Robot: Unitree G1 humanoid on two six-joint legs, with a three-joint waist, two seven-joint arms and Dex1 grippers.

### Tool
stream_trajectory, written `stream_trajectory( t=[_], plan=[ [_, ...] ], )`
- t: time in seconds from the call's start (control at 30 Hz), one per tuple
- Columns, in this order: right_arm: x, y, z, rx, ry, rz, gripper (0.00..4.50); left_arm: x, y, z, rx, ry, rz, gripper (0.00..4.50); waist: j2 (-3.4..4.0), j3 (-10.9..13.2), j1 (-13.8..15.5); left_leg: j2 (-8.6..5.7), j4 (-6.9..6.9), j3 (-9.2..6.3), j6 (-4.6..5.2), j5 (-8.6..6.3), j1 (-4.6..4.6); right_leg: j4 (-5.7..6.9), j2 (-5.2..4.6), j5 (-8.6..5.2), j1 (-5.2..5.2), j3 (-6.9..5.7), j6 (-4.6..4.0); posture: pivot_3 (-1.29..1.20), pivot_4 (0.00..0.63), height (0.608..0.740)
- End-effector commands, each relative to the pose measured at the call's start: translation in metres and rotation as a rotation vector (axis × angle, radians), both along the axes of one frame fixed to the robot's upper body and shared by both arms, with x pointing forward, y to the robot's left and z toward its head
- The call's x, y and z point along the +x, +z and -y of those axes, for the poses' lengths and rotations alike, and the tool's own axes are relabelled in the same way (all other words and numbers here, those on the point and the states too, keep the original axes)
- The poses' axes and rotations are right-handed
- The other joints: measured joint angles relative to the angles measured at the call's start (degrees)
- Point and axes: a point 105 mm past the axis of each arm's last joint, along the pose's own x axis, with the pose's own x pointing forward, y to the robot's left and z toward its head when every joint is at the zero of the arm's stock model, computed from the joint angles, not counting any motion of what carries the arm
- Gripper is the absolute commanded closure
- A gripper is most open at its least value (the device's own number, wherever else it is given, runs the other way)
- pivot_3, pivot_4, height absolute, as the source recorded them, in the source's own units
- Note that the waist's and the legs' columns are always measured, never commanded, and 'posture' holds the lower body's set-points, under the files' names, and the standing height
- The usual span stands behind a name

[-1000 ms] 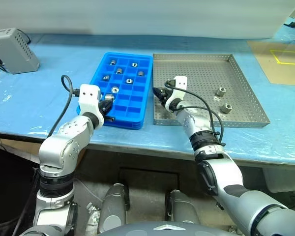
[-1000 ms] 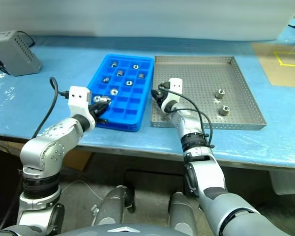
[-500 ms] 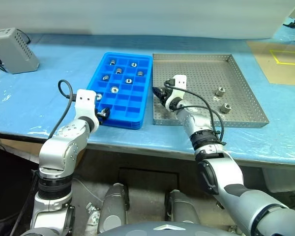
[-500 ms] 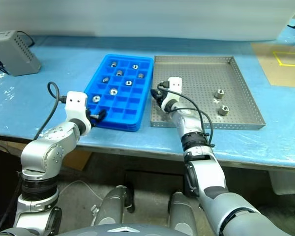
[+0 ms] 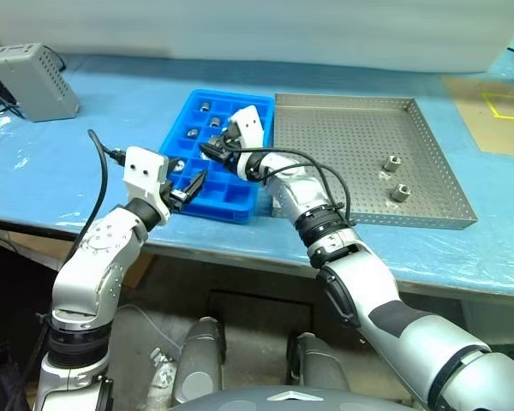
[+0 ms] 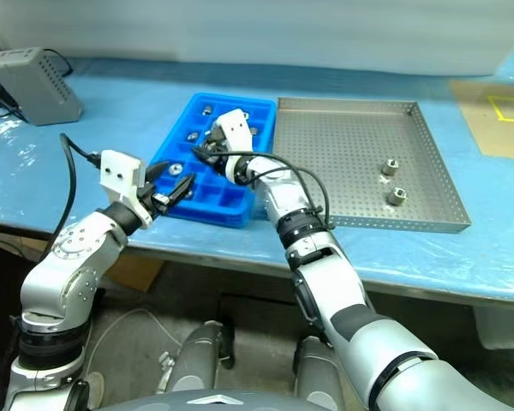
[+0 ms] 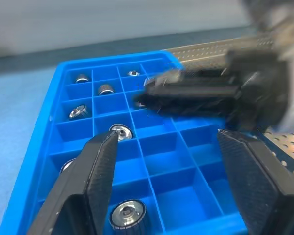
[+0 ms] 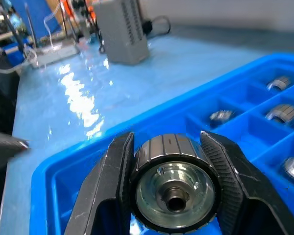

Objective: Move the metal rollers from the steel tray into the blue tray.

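1. My right tool has swung across from the steel tray to hang over the blue tray, its fingers clamped on a metal roller. I judge the carry nearly done, with only the drop into a free compartment left.
2. My left tool now stands with its fingers apart and nothing between them, at the blue tray's near edge (a second ago it was shut), so its own roller looks delivered.
3. Two rollers lie on the steel tray's perforated floor, near its right rim, so the task is unfinished.
4. The right wrist view shows the held roller end-on, its centre hole plain; the head views hide it behind the fingers. The left wrist view shows filled compartments up close.
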Motion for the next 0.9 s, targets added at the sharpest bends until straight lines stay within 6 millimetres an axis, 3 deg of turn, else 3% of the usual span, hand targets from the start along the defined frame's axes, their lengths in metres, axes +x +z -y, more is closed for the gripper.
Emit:
stream_trajectory(
  t=[0.03, 0.1, 0.3, 0.5, 0.87, 0.9],
  plan=[
    [0.008, 0.009, 0.003, -0.04, -0.047, 0.057, 2.81, -0.01, 0.023, -0.004, 0.058, -0.005, 0.123, 1.11, -0.36, 0.1, 0.2, -0.22, 0.05, -0.04, -0.02, 0.02, 0.11, -0.25, -0.3, 0.45, -0.67, 0.11, -0.48, 0.19, 0.15, 0.74],
    [0.014, 0.008, 0.011, -0.07, -0.084, 0.074, 2.81, -0.011, 0.021, -0.006, 0.066, 0.003, 0.126, 1.11, -0.39, 0.1, 0.9, -0.35, -0.34, -0.17, -0.11, -0.02, 0.95, -0.13, -0.3, 0.29, -0.46, 0.36, -0.05, 0.19, 0.15, 0.74],
    [0.019, 0.005, 0.02, -0.091, -0.097, 0.067, 2.81, -0.009, 0.017, -0.001, 0.056, -0.006, 0.12, 1.11, -0.42, 0.1, 1.3, 0.08, -1.0, -0.39, -0.91, 0.47, 1.0, 0.3, 0.06, 0.36, -0.51, 0.11, -0.06, 0.19, 0.15, 0.74],
    [0.006, 0.009, 0.003, -0.04, 0.019, 0.07, 2.81, -0.006, 0.018, 0.001, 0.046, -0.012, 0.125, 1.11, -0.42, 0.1, 0.3, 0.37, -1.0, -0.39, -1.0, 0.5, 0.78, 0.29, 0.39, 0.51, -0.76, 0.09, -0.58, 0.18, 0.15, 0.74],
    [0.009, 0.007, -0.003, -0.036, -0.023, 0.052, 2.81, -0.008, 0.02, 0.001, 0.031, -0.005, 0.136, 1.11, -0.41, 0.1, 0.2, 0.87, -0.92, -0.4, -1.26, 0.61, 0.8, 0.23, 0.88, 0.62, -0.7, 0.01, -0.88, 0.2, 0.15, 0.74],
    [0.009, 0.005, -0.004, -0.035, -0.021, 0.046, 2.46, -0.009, 0.02, 0.001, 0.031, -0.003, 0.136, 1.08, -0.54, 0.1, 0.0, 0.88, -0.92, -0.4, -1.26, 0.61, 0.82, -0.01, 0.89, 0.8, -0.82, 0.07, -1.03, 0.2, 0.15, 0.74]
  ],
)
